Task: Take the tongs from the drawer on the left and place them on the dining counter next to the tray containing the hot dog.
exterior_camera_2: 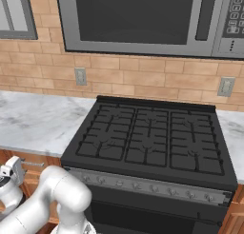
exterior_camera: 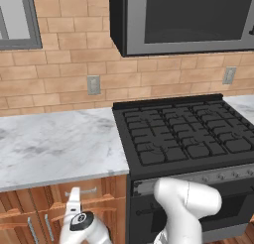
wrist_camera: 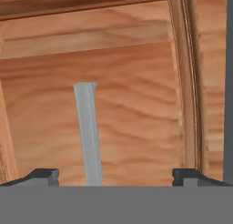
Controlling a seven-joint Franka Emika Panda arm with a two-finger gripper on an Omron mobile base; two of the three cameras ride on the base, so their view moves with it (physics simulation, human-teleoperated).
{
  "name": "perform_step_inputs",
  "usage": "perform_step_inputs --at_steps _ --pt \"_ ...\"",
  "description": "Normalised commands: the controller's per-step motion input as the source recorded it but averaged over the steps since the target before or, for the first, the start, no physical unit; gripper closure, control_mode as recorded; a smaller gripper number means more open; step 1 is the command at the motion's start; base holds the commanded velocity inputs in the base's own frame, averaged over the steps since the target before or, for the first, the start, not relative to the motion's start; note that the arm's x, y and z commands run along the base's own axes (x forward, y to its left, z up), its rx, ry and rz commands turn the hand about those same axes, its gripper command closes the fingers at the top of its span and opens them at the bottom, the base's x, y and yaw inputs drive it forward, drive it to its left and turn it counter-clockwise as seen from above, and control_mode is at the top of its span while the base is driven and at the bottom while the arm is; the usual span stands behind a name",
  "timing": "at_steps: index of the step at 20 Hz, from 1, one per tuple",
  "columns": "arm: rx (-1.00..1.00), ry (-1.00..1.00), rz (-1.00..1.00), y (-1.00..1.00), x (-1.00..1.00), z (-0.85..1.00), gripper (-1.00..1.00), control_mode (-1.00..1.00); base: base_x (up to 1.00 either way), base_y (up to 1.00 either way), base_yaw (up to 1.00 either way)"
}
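Observation:
The reddish-brown wooden drawer [exterior_camera: 99, 192] sits under the marble counter along the brick wall, left of the stove, and its front looks closed. In the hand view the drawer front [wrist_camera: 136, 109] is very close, with its silver bar handle [wrist_camera: 87, 132] running up from the bottom. My gripper [wrist_camera: 114, 177] is open, and its two dark fingertips [wrist_camera: 43, 175] stand wide on either side of the handle without touching it. From the base views the gripper [exterior_camera: 74, 196] [exterior_camera_2: 16, 165] hangs low in front of the drawer. The tongs are hidden, and the tray and dining counter are out of view.
A black gas stove [exterior_camera: 183, 134] [exterior_camera_2: 152, 138] stands right of the drawer, with a microwave [exterior_camera_2: 143, 19] above it. The marble wall counter [exterior_camera: 54, 144] overhangs the drawer. Cabinet doors with vertical handles [exterior_camera: 32, 230] lie below. My white arm [exterior_camera: 186, 203] bends low in front of the oven.

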Motion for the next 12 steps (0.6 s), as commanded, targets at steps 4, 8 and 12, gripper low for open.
perform_step_inputs --at_steps 4,8,12 --pt "0.00 0.00 0.00 0.15 0.23 -0.23 -1.00 -1.00 0.00 0.00 0.00" --pt "-0.02 0.00 0.00 0.12 0.24 -0.25 -1.00 -1.00 0.00 0.00 0.00" --pt "-0.01 0.00 0.00 0.06 0.26 -0.22 -1.00 -1.00 0.00 0.00 0.00"
